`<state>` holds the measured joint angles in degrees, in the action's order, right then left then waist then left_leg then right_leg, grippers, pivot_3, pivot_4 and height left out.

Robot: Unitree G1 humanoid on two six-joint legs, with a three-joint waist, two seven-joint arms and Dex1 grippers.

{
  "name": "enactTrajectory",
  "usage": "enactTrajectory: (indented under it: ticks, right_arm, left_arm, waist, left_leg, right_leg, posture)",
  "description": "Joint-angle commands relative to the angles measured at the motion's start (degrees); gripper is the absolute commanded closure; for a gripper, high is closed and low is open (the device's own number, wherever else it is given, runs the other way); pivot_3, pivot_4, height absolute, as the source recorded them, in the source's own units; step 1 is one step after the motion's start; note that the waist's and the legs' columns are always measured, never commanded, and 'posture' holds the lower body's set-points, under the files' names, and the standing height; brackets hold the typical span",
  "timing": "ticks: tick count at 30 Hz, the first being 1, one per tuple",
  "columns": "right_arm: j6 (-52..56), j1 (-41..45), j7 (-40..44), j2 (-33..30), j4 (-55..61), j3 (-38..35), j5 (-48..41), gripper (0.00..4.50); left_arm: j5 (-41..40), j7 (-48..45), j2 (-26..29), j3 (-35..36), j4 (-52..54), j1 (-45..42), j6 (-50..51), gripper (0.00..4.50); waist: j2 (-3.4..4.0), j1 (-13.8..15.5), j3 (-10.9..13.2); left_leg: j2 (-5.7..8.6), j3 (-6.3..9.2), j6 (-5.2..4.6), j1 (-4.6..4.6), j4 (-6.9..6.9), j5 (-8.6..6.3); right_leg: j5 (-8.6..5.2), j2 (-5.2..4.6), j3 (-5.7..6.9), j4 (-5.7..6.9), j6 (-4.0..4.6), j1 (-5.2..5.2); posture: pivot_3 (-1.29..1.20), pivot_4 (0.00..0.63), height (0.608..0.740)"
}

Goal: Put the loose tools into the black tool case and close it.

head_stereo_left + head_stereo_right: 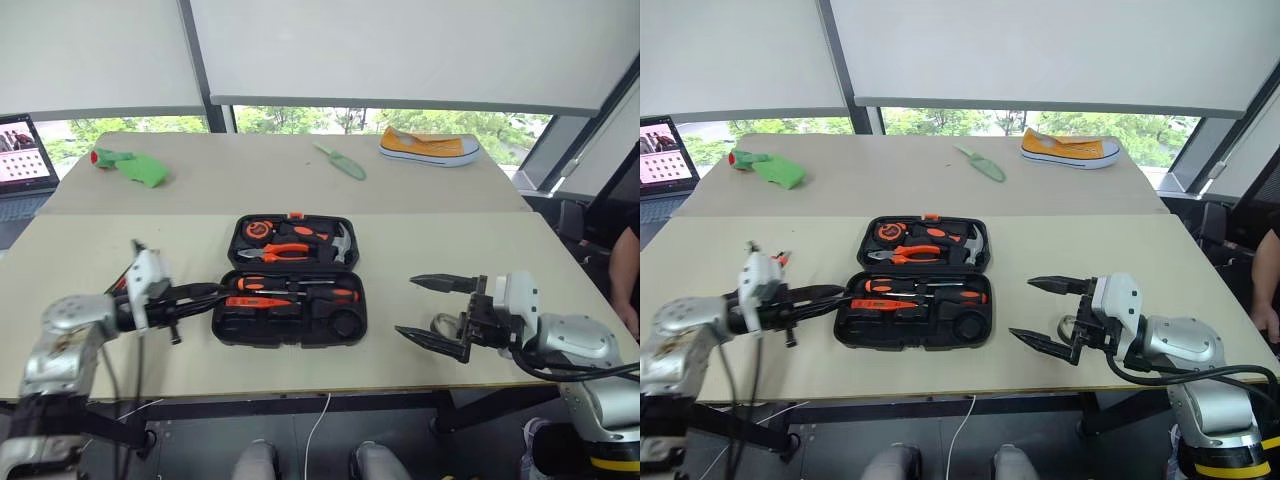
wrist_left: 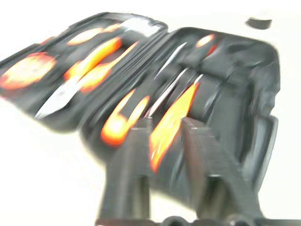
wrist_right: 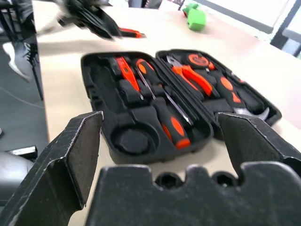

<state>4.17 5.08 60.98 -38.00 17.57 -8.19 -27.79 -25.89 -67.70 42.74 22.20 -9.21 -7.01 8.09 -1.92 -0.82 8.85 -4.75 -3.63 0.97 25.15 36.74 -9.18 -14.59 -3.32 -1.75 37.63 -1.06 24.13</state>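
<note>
The black tool case (image 1: pixel 222 325) lies open and flat in the middle of the near table. Orange-and-black screwdrivers (image 1: pixel 292 286) and an orange tester pen sit in its near half. Pliers (image 1: pixel 280 250), a hammer and a tape measure fill the far half. My left gripper (image 1: pixel 212 293) hovers at the case's left edge, pointing at it, open with nothing between the fingers (image 2: pixel 136 155). My right gripper (image 1: pixel 405 305) stands wide open to the right of the case, empty. Loose tools are out of view, except an orange-and-black utility knife on the table behind my left gripper.
On the far table lie a green trowel (image 1: pixel 342 160), a green bundle (image 1: pixel 132 167) and a yellow shoe (image 1: pixel 428 147). A laptop (image 1: pixel 25 165) stands at the left edge. A person's arm (image 1: pixel 627 270) shows at the right edge.
</note>
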Motion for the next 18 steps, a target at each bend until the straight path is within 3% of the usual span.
enactTrajectory:
  ticks: [1,6,8,12,18]
  right_arm:
    - [-7.65,-1.45,0.80,2.99,-0.04,-1.51,-0.62,0.00]
    - [-5.95,-3.53,-1.10,5.83,1.32,-0.97,-3.31,0.00]
    - [-6.31,-4.38,-1.20,6.90,1.40,-0.60,-3.72,0.00]
    - [-8.31,-5.25,-0.90,7.74,0.70,0.19,-2.37,0.00]
    - [-7.85,-3.63,-1.36,7.47,1.70,1.13,-2.14,0.00]
  left_arm:
    - [-2.56,7.42,-1.35,16.25,0.97,13.27,-1.21,1.72]
    - [-5.28,13.32,-4.49,24.98,1.68,24.45,1.77,0.02]
    - [-5.68,16.16,-5.92,26.64,1.00,26.28,2.14,0.02]
    - [-6.11,20.75,-7.19,26.51,2.53,25.99,3.85,0.02]
    - [-9.03,25.66,-2.17,22.48,3.93,15.46,14.36,0.02]
  waist:
    - [-0.05,-0.57,-0.01]
    - [-0.18,0.74,-0.04]
    - [-0.28,1.34,-0.11]
    - [-0.37,1.73,-0.17]
    - [-0.51,1.67,-0.25]
  left_leg:
    - [-0.03,-0.02,0.01,0.00,-0.01,-0.01]
    - [-0.03,-0.08,0.07,-0.02,-0.04,-0.02]
    - [-0.06,-0.10,0.55,-0.19,-0.03,-0.31]
    - [-0.05,-0.17,0.63,-0.21,-0.03,-0.37]
    - [-0.05,-0.22,0.63,-0.19,-0.03,-0.37]
  right_leg:
    - [-0.07,0.00,-0.01,-0.03,-0.07,0.01]
    - [-0.14,-0.13,0.10,-0.01,-0.10,-0.01]
    - [-0.44,-0.20,0.20,-0.13,0.12,0.04]
    - [-0.42,-0.43,0.31,-0.15,0.16,0.02]
    - [-0.42,-0.64,0.75,-0.08,0.19,0.01]
  posture:
    - [0.00,0.150,0.740]
    - [0.00,0.150,0.740]
    - [0.00,0.150,0.740]
    - [0.00,0.150,0.740]
    - [0.00,0.150,0.740]
